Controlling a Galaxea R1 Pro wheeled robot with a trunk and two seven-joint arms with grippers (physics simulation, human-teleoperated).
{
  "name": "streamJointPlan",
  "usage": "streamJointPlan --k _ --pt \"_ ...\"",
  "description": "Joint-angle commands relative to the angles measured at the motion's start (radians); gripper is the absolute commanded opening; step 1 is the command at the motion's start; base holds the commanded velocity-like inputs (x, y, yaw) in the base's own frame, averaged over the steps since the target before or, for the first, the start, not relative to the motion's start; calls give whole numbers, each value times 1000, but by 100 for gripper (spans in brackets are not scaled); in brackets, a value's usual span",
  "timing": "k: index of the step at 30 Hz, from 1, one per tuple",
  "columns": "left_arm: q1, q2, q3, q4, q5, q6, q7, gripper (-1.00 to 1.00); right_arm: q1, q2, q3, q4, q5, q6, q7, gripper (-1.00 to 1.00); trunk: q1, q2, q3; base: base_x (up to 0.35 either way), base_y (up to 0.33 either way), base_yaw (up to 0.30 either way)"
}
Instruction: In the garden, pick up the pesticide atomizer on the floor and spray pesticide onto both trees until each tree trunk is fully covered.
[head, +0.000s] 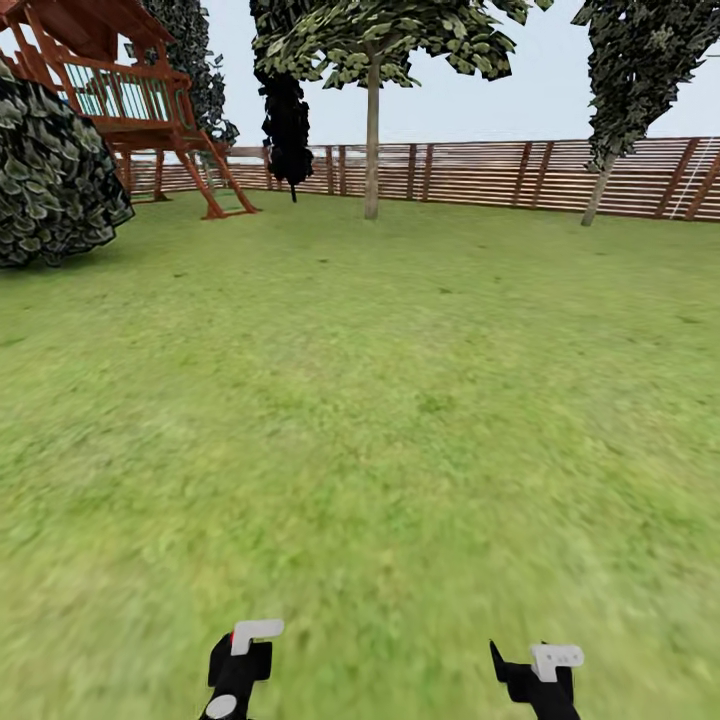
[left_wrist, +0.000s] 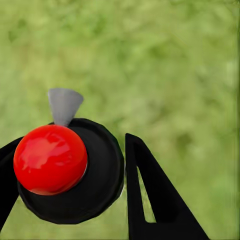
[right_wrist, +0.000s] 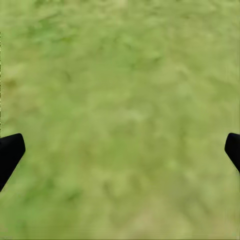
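My left gripper (left_wrist: 67, 150) is shut on the pesticide atomizer (left_wrist: 97, 175), a black round bottle with a red cap and a grey nozzle, held over blurry grass. In the head view the left gripper (head: 240, 665) and the right gripper (head: 535, 672) sit at the bottom edge above the lawn. The right gripper (right_wrist: 120, 145) stands open with only grass between its fingers. Far ahead by the fence rises a tree with a straight grey-brown trunk (head: 372, 140). A second tree's leaning trunk (head: 598, 188) stands at the far right.
A brown slat fence (head: 480, 172) closes the back of the lawn (head: 380, 400). A red-brown wooden play tower (head: 140, 100) stands at the back left, with a round dark bush (head: 50, 180) in front of it. A narrow dark tree (head: 287, 125) stands near the fence.
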Motion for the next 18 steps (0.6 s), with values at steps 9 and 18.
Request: streamJointPlan --k 9,18 --pt "34 -9 -3 -2 -2 -5 4 -100 0 5 0 21 0 0 -1 100 0 0 8 339 0 0" --pt "35 -10 -5 3 -3 -5 4 -100 0 2 -1 24 1 0 0 100 0 0 8 339 0 0"
